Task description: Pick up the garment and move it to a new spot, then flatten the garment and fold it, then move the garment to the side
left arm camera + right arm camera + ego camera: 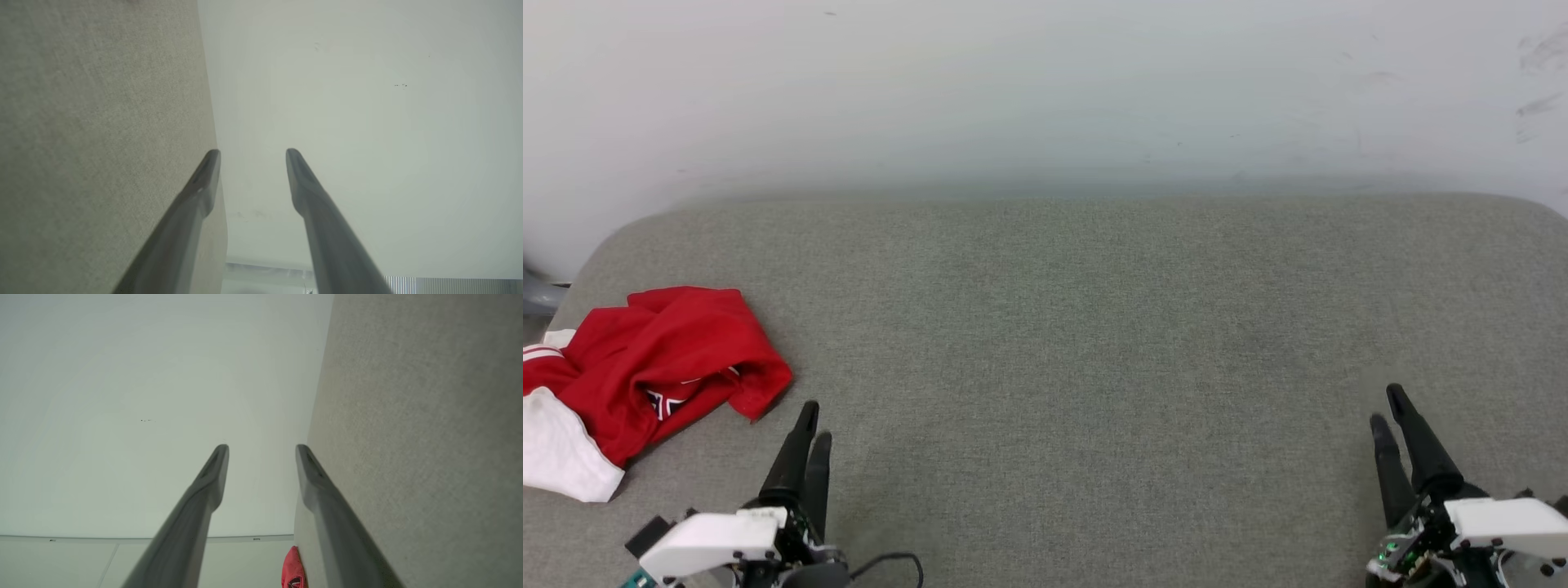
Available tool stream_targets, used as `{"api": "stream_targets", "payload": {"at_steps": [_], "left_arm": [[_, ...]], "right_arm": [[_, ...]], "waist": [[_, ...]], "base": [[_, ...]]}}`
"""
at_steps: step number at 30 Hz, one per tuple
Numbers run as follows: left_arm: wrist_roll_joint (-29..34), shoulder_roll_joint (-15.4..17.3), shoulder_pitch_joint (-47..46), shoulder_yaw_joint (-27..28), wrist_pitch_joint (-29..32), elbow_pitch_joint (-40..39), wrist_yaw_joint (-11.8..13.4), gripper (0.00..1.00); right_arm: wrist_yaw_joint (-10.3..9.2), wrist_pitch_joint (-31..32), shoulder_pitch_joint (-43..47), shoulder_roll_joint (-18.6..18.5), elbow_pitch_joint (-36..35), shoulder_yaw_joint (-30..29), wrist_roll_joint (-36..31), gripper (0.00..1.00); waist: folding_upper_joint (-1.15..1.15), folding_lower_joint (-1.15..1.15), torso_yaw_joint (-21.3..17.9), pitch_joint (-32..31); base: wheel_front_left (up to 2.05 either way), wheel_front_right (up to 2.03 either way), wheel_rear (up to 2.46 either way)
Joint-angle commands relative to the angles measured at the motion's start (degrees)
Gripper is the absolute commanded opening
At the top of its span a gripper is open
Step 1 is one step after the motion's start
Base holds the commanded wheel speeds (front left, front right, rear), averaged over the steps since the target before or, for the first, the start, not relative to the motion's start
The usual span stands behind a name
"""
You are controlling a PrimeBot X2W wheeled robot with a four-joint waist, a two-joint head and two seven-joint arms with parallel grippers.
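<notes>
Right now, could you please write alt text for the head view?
A crumpled red garment with white sleeves lies far left on a grey surface. The left gripper and right gripper sit open and empty along the bottom edge.

I can read no words or numbers anywhere. On the red jersey (645,367) a black-and-white print (670,403) shows, too crumpled for me to read.

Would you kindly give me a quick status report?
Left gripper open, empty. Right gripper open, empty. Shirt crumpled on grey pad, left side, untouched. Nothing in the way.
</notes>
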Motion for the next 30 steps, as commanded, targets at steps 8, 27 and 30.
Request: {"api": "stream_targets", "payload": {"at_steps": [8,27,30], "left_arm": [[1.3,0.0,0.7,-0.4,-2.3,-0.4,0.0,1.0],[11.4,0.0,1.5,3.4,-7.1,-1.1,-0.1,1.0],[14.2,0.0,1.4,4.5,-7.8,-2.0,-0.1,1.0]], "right_arm": [[-0.01,-2.3,0.3,0.0,-0.2,1.3,-2.5,1.0],[-0.01,-7.2,0.2,0.0,-1.4,1.6,-14.5,1.0],[-0.01,-7.8,0.1,0.0,-2.3,1.3,-18.9,1.0]], "waist": [[0.0,0.0,-0.1,0.1],[0.0,0.0,-0.2,0.3],[0.0,0.0,-0.2,0.4]], "base": [[0.0,0.0,0.0],[0.0,0.0,0.0],[0.0,0.0,0.0]]}}
